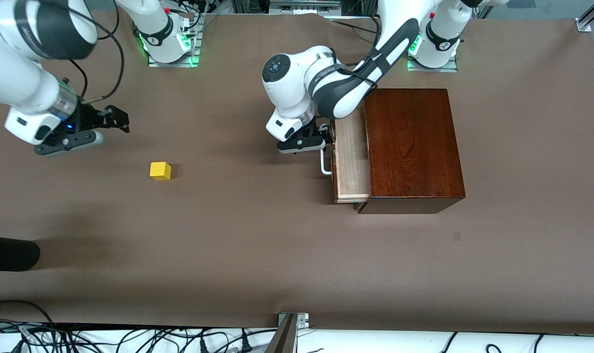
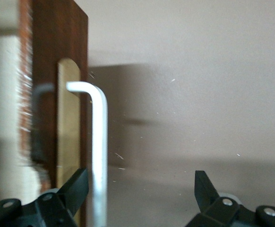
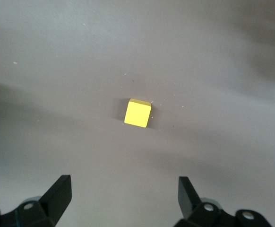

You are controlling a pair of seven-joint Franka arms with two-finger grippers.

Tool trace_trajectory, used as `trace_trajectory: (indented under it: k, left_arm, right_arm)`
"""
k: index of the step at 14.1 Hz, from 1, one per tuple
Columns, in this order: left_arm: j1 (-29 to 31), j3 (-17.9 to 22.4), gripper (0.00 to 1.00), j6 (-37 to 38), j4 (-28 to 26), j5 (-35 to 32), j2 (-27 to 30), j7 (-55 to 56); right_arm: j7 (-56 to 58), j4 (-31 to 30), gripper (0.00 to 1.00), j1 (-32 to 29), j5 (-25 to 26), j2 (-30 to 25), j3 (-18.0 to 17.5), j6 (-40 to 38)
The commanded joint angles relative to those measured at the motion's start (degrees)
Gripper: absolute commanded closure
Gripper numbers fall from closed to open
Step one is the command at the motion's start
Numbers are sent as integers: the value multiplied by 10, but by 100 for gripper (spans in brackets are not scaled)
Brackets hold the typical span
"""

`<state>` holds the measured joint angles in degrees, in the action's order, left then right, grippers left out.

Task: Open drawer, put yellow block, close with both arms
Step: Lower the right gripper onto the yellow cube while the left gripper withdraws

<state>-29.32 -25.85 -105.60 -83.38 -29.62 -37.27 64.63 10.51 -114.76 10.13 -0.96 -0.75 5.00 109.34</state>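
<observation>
Drawer (image 1: pixel 350 157) stands part open, left gripper (image 1: pixel 301 143) spread-fingered at its handle (image 2: pixel 97 142), while right gripper (image 1: pixel 88 128), fingers wide and empty, lines up on yellow block (image 1: pixel 160 170) for pickup.

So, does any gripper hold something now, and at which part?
Nothing is held. The left gripper is open around the drawer's white handle; the right gripper is open above the yellow block.

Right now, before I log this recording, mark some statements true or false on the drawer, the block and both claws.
1. The pale wooden drawer of the dark mahogany box is partly pulled out. True.
2. The small yellow cube lies in the drawer. False: it sits on the brown table.
3. The right claw grips the cube. False: it is open, above the table.
4. The left claw is open at the white bar handle. True.
</observation>
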Motion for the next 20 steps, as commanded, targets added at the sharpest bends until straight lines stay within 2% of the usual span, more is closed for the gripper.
trace_trajectory:
  k: [1, 4, 7, 11, 14, 16, 18, 20]
  left_arm:
    - [-6, 2, 0, 60, 32, 7, 19, -54]
    - [14, 4, 0, 107, 34, 31, 72, -130]
    - [86, 4, 0, 138, 34, 84, 125, -208]
    - [183, 3, 0, 180, 33, 110, 174, -346]
    - [262, 3, 0, 191, 33, 176, 202, -410]
    - [290, 5, 0, 217, 34, 189, 218, -437]
    - [302, 22, 0, 215, 26, 195, 244, -483]
    - [296, 82, 0, 214, 11, 241, 269, -552]
  right_arm:
    - [-3, -99, 0, 0, -7, -18, 1, 109]
    - [-5, -127, 0, 1, -7, 20, 1, 186]
    - [-8, -131, 0, 1, -7, 76, 0, 258]
    - [-15, -146, 0, 1, -11, 142, 0, 355]
    - [-27, -152, 0, 1, -11, 175, -1, 396]
    - [-28, -152, 0, 1, -11, 187, -1, 408]
    - [-38, -163, 0, 1, -11, 193, -3, 426]
    - [-40, -171, 3, 1, -11, 197, -3, 437]
